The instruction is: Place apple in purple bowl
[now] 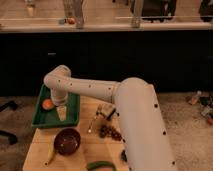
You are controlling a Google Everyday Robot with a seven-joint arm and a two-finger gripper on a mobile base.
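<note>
**Approach to the apple, before the grasp**

The small round orange-red apple (pixel 47 104) lies at the left side of the shallow green rectangular tray (pixel 45 120), at the far left of the light wooden table (pixel 95 149). The white jointed arm (pixel 100 91) reaches across from the right and bends down, so that the pale two-finger gripper (pixel 61 113) hangs inside the tray, just right of the apple. Whether it touches the fruit cannot be told, but it is parted. The apple appears unheld.

The round, glossy maroon-purple bowl (pixel 67 141) stands empty on the table in front of the tray, near its front edge. A yellow banana (pixel 50 156) lies at the bowl's left, and a dark grape cluster (pixel 110 132) lies to its right.

You are judged to be at the reaching step, so most of the task remains. Next, shift the gripper left until it sits over the apple, lower it and close on the fruit. Then lift it clear of the tray wall before carrying it forward to the bowl.
</note>
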